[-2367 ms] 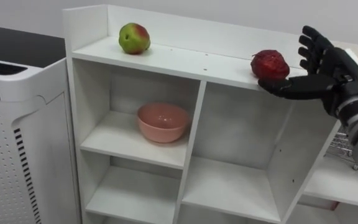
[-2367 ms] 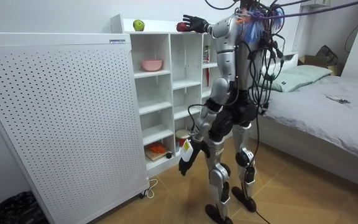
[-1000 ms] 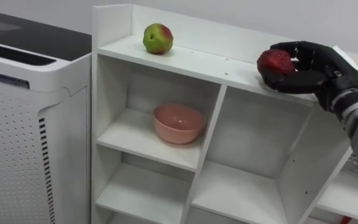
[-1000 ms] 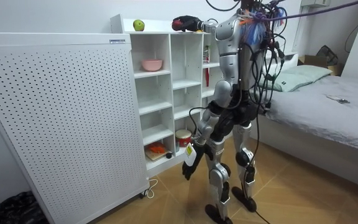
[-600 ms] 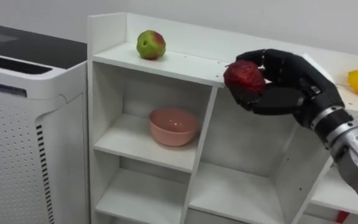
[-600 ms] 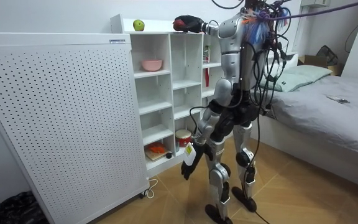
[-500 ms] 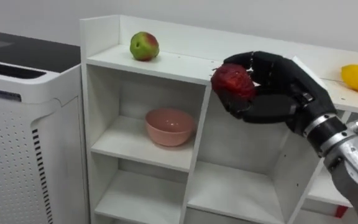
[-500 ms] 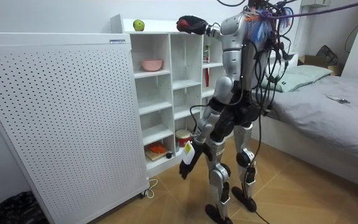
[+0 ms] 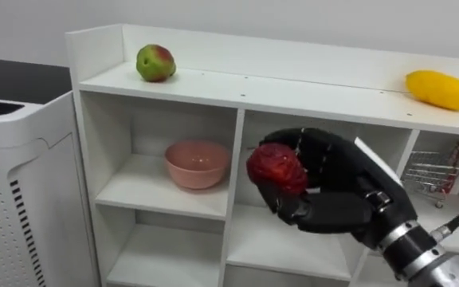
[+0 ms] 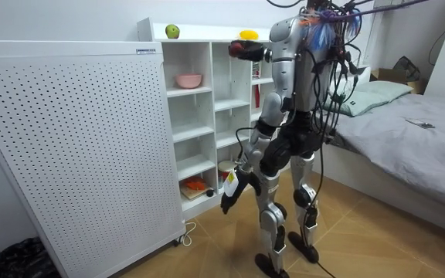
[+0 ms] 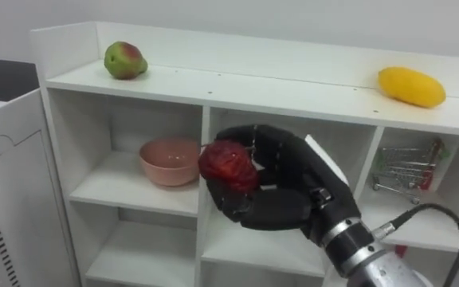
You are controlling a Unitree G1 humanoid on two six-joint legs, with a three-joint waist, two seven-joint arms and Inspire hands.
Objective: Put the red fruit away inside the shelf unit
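A dark red fruit [image 9: 276,167] sits in my right hand [image 9: 337,187], whose fingers and thumb curl round it. The hand holds it in the air in front of the white closet [image 9: 237,151], below the top board and level with the top row of compartments. On the top board lie a green and red apple [image 9: 154,63] at the left and a yellow fruit [image 9: 441,89] at the right. In the room view I stand upright facing the closet, and my left hand [image 10: 230,198] hangs beside my thigh.
A pink bowl [image 9: 198,164] stands in the upper left compartment. A small wire cart [image 9: 433,174] sits in a right compartment. A white perforated appliance [image 9: 14,183] stands against the closet's left side. A bed [image 10: 408,131] fills the room view's right.
My right hand closed round the red fruit on the top board, lifted it off and brought it down and towards me. The camera shifted, bringing the yellow fruit into view.
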